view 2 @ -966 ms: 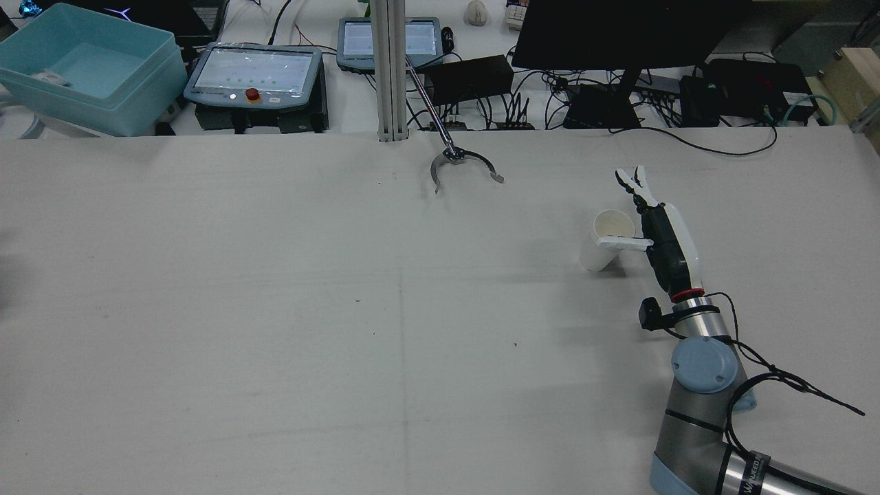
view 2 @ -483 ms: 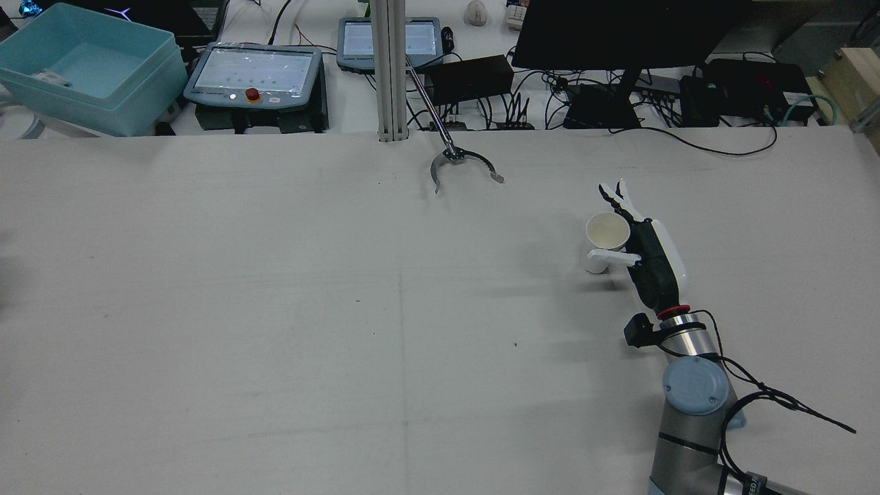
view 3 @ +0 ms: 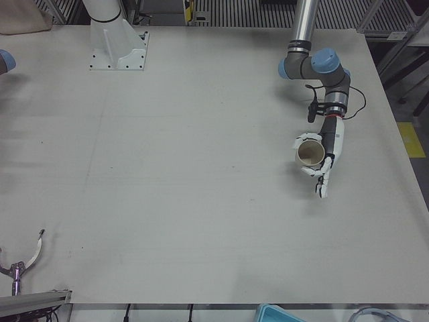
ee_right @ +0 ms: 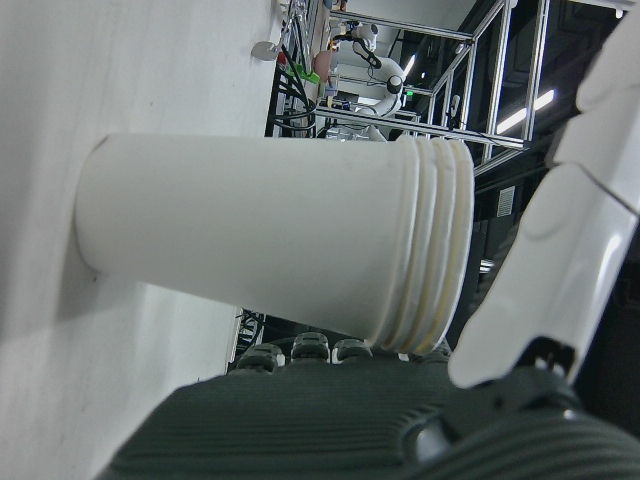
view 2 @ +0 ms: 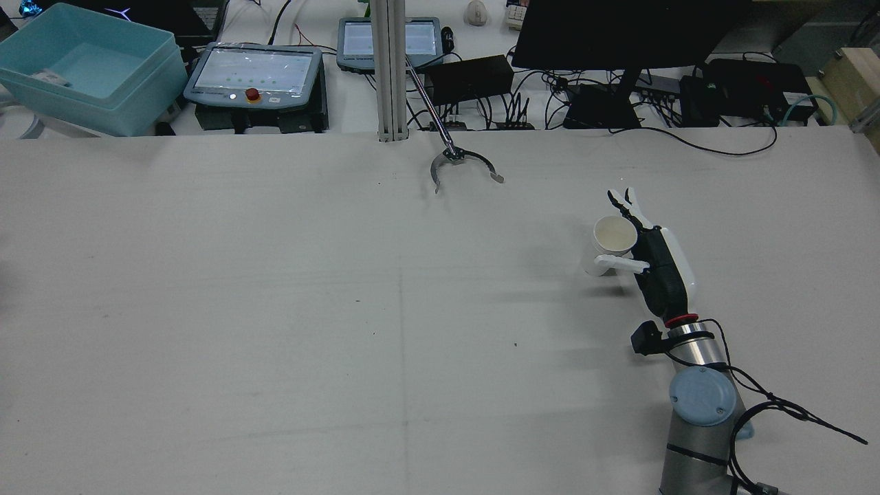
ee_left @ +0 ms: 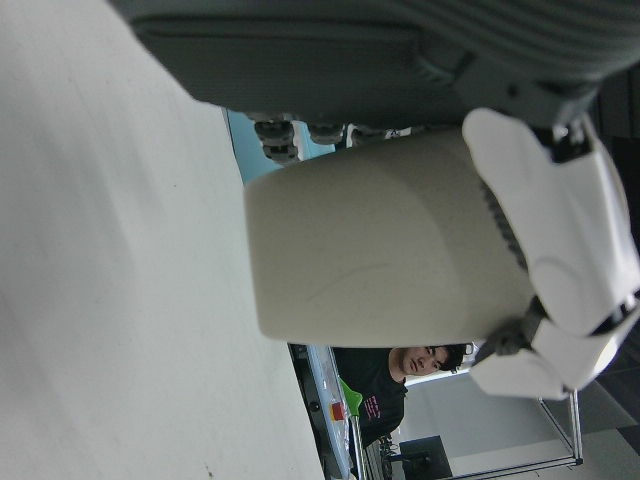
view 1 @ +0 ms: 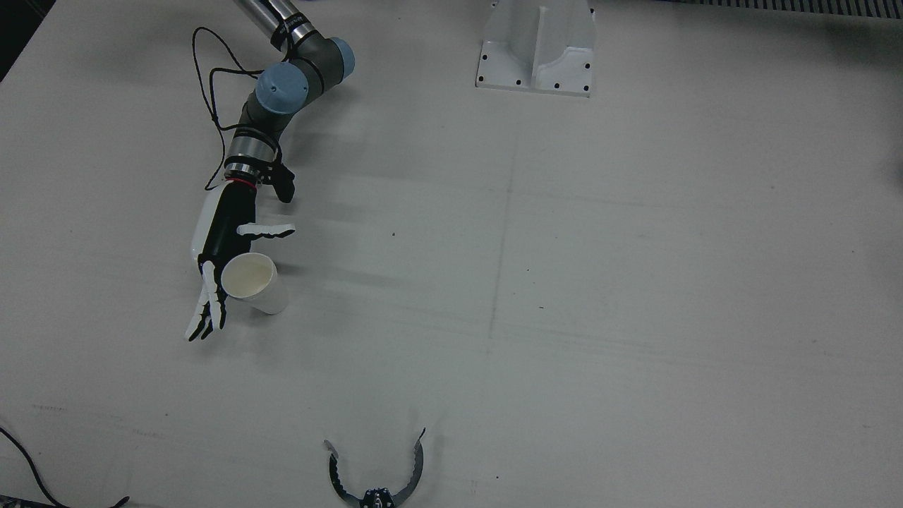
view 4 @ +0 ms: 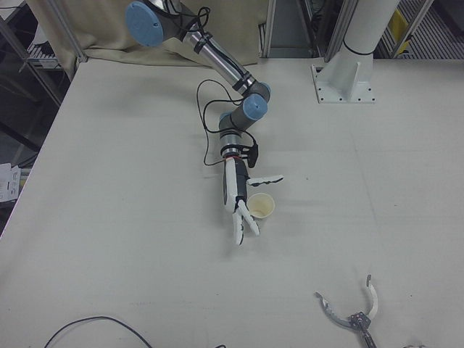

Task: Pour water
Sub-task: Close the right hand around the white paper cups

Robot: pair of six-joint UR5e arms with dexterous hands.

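Front view looks almost straight down; rear view looks forward and down from behind. Both share the tabletop [view 1: 635, 282], with the cup [view 1: 254, 282] at 9 o'clock in front, 3 o'clock in rear. Hand views are close-up, sideways.

A matt white paper cup [view 1: 252, 283], its rim ridged with fine rings, stands on a table [view 1: 635, 282] covered in dull, faintly creased off-white cloth. Beside the cup, the right hand [view 1: 224, 248] shows glossy white plastic shells over ribbed black rubber, below a brushed-metal wrist.
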